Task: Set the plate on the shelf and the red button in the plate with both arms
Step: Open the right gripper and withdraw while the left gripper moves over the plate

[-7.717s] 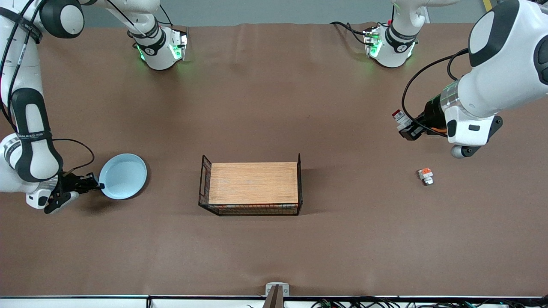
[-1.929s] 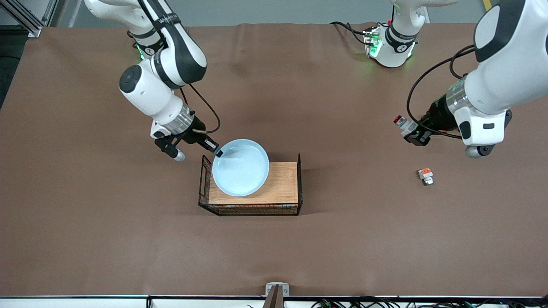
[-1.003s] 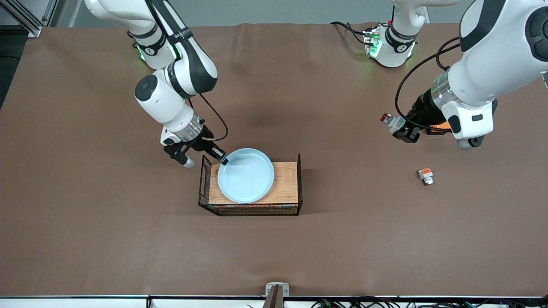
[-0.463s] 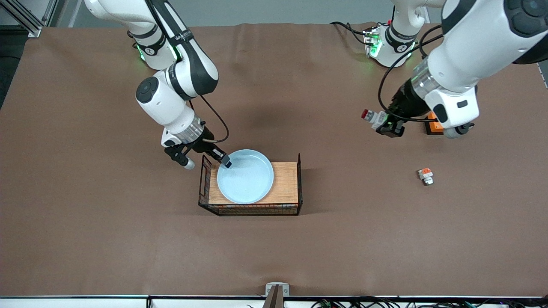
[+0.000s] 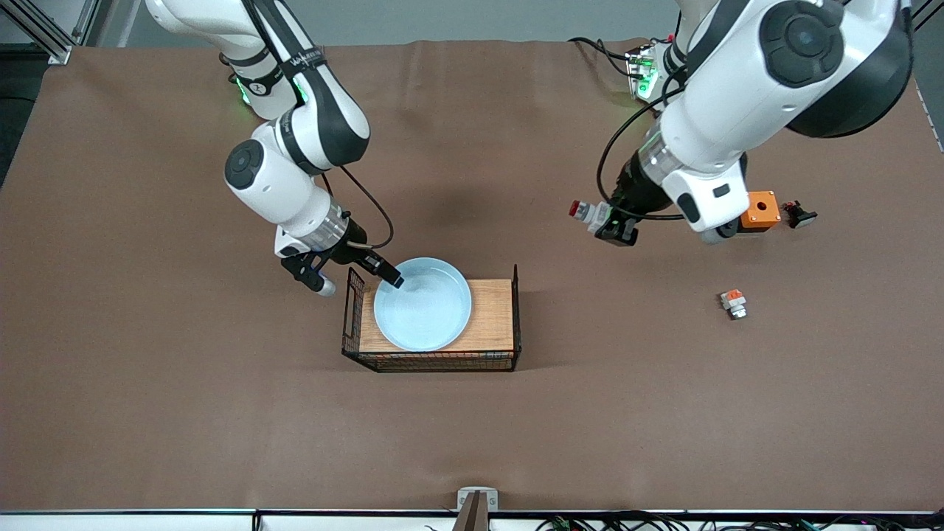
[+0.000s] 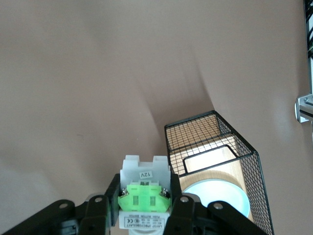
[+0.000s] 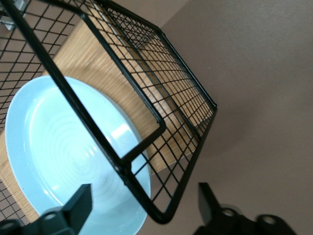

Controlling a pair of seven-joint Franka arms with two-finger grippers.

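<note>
The pale blue plate [image 5: 422,304] [image 7: 58,152] [image 6: 215,193] lies on the wooden floor of the black wire basket [image 5: 516,317] [image 7: 161,63] [image 6: 215,142]. My right gripper [image 5: 377,273] [image 7: 144,196] is open at the basket's end toward the right arm. One finger is over the plate's rim, the other outside the wire wall, and it holds nothing. My left gripper [image 5: 611,227] [image 6: 144,198] is shut on the red button [image 5: 590,214] [image 6: 144,171], a white block with a green patch and a red cap. It hangs over bare table, toward the left arm's end from the basket.
An orange cube box [image 5: 759,209] and a small black part [image 5: 799,214] sit on the table under the left arm. A similar block with an orange patch [image 5: 733,303] lies nearer the front camera than these.
My right gripper has opened and let go of the plate, which now rests in the basket. My left arm has carried the red button toward the basket, uncovering the orange box.
</note>
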